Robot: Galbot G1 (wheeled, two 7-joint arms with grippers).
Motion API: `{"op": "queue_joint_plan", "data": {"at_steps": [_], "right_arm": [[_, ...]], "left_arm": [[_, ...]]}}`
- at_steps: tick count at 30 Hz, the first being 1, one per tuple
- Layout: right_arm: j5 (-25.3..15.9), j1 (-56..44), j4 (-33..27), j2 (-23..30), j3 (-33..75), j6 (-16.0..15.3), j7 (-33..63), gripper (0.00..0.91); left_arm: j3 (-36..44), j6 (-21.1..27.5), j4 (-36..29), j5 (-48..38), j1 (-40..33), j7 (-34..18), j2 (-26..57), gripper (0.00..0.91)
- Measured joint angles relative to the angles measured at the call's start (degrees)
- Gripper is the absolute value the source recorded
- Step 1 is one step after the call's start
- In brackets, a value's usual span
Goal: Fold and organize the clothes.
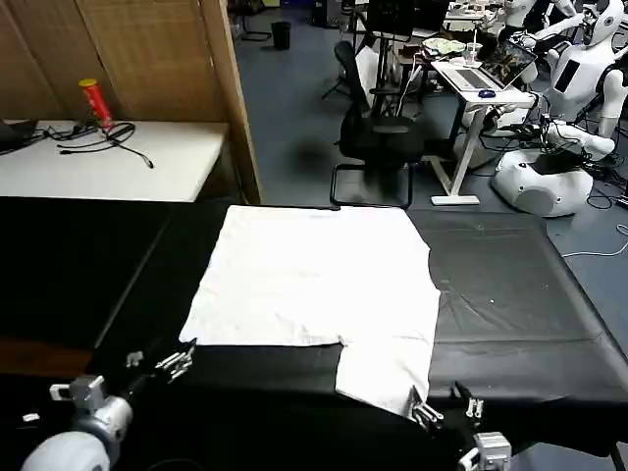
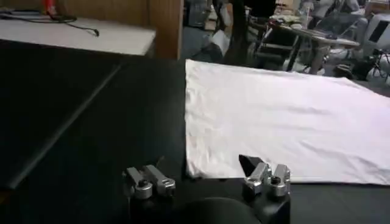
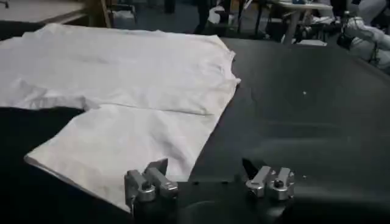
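I have the T-shirt lying flat on the black table (one sleeve sticking out), both left gripper and right gripper spread empty, ready to pinch its near edge next.

A black work surface is seen across the foreground. Beyond its far left edge, a white table is set against a wooden partition; a red canister with a yellow cap and black cables are laid on it. A black office chair is placed on the blue-grey floor. To the right, a laptop is propped open on a white desk, beside white humanoid robots.
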Motion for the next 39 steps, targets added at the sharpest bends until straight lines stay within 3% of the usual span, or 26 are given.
{"op": "queue_joint_plan", "data": {"at_steps": [2,3,4,7,17,27,34,39], "right_arm": [[-0.03,0.03,-0.08,0.26,-0.27,-0.16,0.03,0.468],[-0.04,0.03,-0.09,0.35,-0.36,-0.37,0.08,0.273],[-0.04,0.02,-0.1,0.4,-0.42,-0.51,0.11,0.166],[-0.04,-0.2,-0.19,0.49,-0.48,-0.84,0.35,0.068],[-0.08,-2.28,1.64,0.21,0.56,-1.34,1.79,0.0],[0.02,-7.73,9.63,-0.76,2.85,-7.25,5.94,0.0],[0.45,-9.66,11.43,-1.08,3.45,-7.04,5.91,0.01],[4.12,-7.88,11.02,-1.83,4.55,-4.97,3.85,0.01]], "left_arm": [[0.57,-0.01,1.02,0.13,-0.75,-0.06,-0.09,0.449],[0.88,-0.08,1.6,0.21,-1.13,-0.05,-0.13,0.166],[1.06,-0.14,2.14,0.23,-1.34,-0.06,-0.14,0.127],[1.33,-0.35,3.29,0.25,-1.63,-0.01,-0.14,0.0],[1.49,-0.51,2.15,0.13,-0.2,-0.15,-0.38,0.0],[-0.16,0.77,-5.48,1.06,5.06,-3.88,-2.29,0.0],[-1.96,0.66,-11.09,1.81,12.14,-4.65,-3.97,0.0],[-1.97,0.35,-14.17,1.71,13.42,-5.56,-5.59,0.0]]}}
